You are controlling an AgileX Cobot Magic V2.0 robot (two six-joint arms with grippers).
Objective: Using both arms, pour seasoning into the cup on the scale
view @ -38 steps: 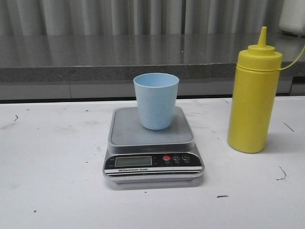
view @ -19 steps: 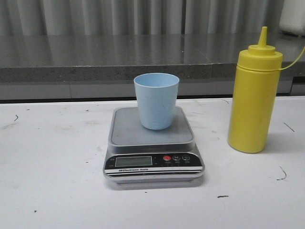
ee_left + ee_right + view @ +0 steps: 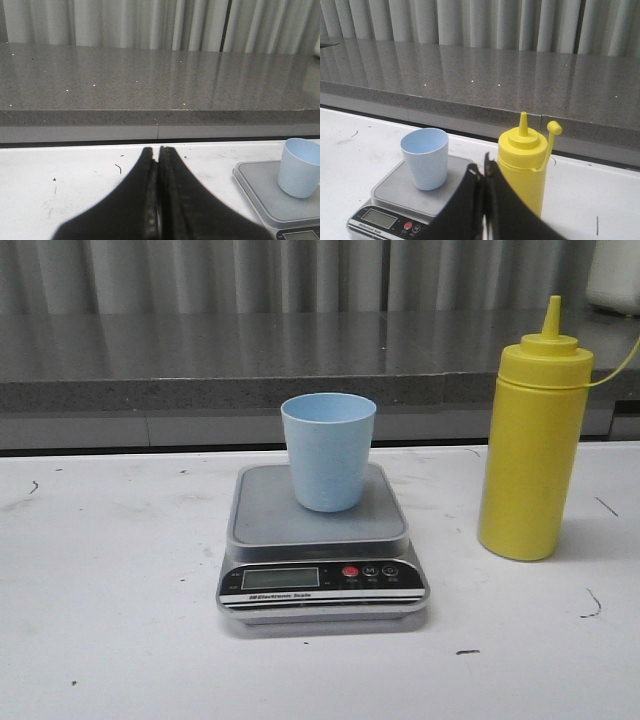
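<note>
Yellow squeeze bottle: the tall yellow plastic bottle of seasoning (image 3: 533, 440), with its conical nozzle cap, is standing upright on the white desk (image 3: 110, 580), well to the right of the scale and untouched.
Pale blue cup: the small matte blue plastic tumbler (image 3: 328, 451) is sitting upright on the square steel platform of the flat silver digital scale (image 3: 320, 540), toward its far edge; it is looking empty from my right wrist view.
Change: over the last second I am seeing nothing shifting in the front view; bottle, cup and scale are all staying where they were. I judge the task is not yet started, with the grasp of the bottle coming first.
My left gripper (image 3: 158, 192): clenched on nothing, fingers pressed together, hovering over the desk left of the scale.
My right gripper (image 3: 483, 200): also clenched and empty, sitting in front of the bottle, between it and the cup.
Writing: the scale's black front stripe is carrying small white lettering that seems to read "Electronic Scale"; the LCD is showing no digits I can make out.
</note>
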